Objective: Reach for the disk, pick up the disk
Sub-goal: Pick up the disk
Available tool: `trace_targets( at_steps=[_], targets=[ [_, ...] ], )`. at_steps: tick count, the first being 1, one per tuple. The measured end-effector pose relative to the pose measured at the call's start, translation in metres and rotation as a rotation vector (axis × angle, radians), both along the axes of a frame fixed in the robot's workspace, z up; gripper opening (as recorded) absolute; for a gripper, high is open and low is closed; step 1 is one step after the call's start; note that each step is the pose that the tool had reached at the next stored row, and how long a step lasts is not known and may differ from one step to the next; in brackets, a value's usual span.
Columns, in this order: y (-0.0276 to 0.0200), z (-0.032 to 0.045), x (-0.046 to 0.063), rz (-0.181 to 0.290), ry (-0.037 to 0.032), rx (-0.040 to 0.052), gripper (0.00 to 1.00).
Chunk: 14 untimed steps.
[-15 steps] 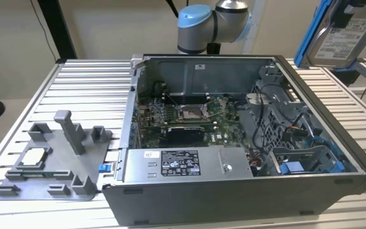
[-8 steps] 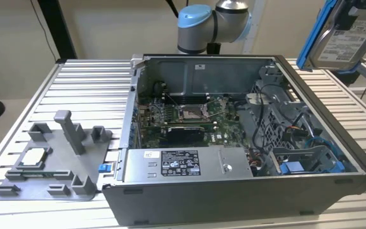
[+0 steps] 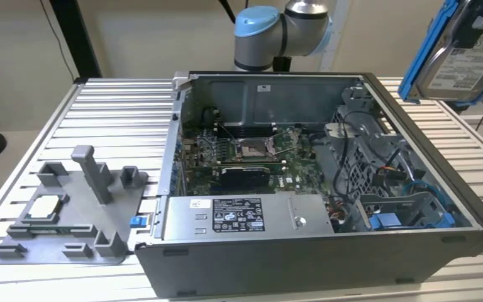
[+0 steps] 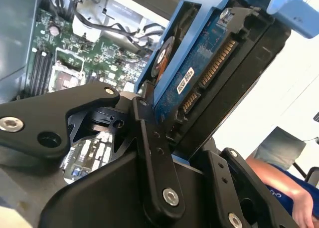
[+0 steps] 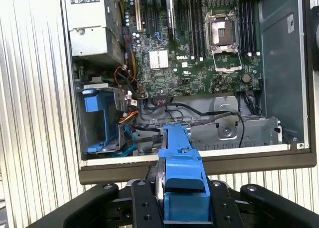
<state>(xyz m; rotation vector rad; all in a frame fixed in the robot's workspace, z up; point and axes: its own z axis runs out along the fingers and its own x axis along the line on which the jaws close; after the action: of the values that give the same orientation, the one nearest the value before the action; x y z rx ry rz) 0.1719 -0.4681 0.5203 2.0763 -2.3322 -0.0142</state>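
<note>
The gripper point(image 5: 182, 208) holds the disk point(image 5: 180, 173) edge-on, its black fingers point(image 4: 154, 158) pinching the drive across its flat faces, raised above the open computer case point(image 3: 443, 242). In the exterior view the disk point(image 3: 458, 53) hangs high at the exterior view's right. It looks stiff, fairly heavy and shock-sensitive; its smooth metal may slip, so the blue frame seems the safer hold. Beyond, the case holds a motherboard point(image 5: 199, 43), power supply point(image 3: 246, 217) and blue drive cage point(image 5: 102, 120).
</note>
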Motion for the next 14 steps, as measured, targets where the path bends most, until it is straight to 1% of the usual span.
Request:
trace_targets(
  at_steps=[7,14],
  targets=[
    [-0.0233,-0.0004,-0.002,0.006,0.0,0.0,0.0],
    [-0.0419,-0.0014,-0.011,0.007,-0.0001,0.0,0.0]
  ],
)
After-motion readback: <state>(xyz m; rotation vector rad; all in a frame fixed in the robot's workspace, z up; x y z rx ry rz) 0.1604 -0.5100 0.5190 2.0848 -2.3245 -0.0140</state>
